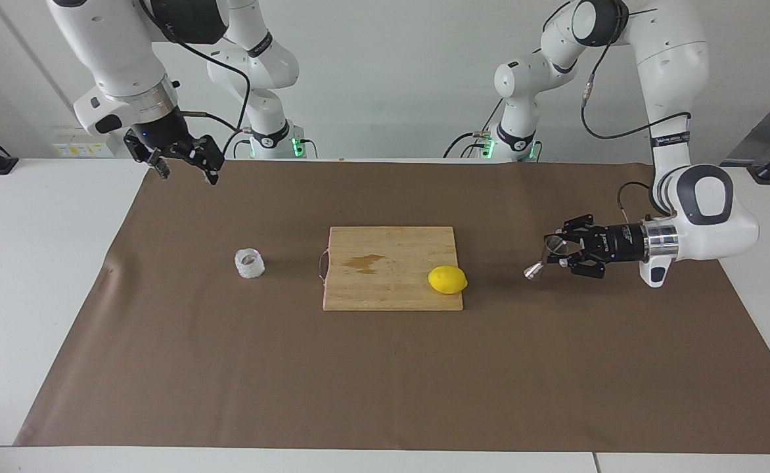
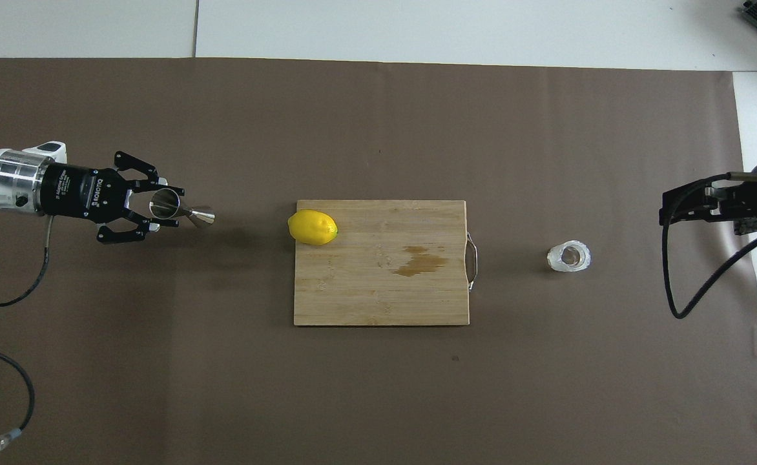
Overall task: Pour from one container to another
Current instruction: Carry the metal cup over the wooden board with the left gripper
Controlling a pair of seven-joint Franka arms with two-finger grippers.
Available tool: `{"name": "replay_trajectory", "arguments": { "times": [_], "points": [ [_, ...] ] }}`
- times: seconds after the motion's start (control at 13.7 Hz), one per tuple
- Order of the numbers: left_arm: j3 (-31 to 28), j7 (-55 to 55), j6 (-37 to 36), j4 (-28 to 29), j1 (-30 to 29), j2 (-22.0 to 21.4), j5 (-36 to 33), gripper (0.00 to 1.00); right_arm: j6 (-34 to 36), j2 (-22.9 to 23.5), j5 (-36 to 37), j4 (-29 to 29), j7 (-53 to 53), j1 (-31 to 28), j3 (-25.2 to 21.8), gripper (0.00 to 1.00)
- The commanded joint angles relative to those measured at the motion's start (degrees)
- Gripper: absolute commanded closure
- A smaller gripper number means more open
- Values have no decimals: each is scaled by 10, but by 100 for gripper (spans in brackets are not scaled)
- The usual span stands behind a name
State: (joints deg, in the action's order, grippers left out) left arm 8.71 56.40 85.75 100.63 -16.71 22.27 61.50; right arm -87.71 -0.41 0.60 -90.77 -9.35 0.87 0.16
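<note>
The knobbly clear glass cup [image 1: 249, 263] [image 2: 568, 256] stands upright on the brown mat beside the board's handle, toward the right arm's end. My left gripper [image 1: 561, 252] [image 2: 163, 206] is shut on the upper cone of the steel jigger [image 1: 533, 270] [image 2: 201, 216]. It holds the jigger tilted in the air over the mat, between the lemon and the left arm's end. My right gripper [image 1: 188, 175] [image 2: 666, 210] waits open and empty, raised over the mat's edge at the right arm's end.
A wooden cutting board [image 1: 391, 292] [image 2: 378, 297] with a metal handle and a dark stain lies mid-table. A yellow lemon [image 1: 447, 279] [image 2: 312, 227] rests on its corner toward the left arm's end. The brown mat [image 1: 385, 381] covers the table.
</note>
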Motion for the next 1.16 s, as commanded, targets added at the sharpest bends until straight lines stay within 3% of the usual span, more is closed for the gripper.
{"name": "replay_trajectory", "arguments": {
  "times": [0.0,0.44,1.09],
  "points": [
    [-6,43,20,26,43,-41,36,100,11,1,-17,8,15,-10,3,0],
    [-5,97,153,70,152,-88,120,100,10,1,-17,7,15,-10,3,0],
    [-5,95,437,135,363,-92,244,100,10,1,-17,8,15,-10,3,0]
  ]
}}
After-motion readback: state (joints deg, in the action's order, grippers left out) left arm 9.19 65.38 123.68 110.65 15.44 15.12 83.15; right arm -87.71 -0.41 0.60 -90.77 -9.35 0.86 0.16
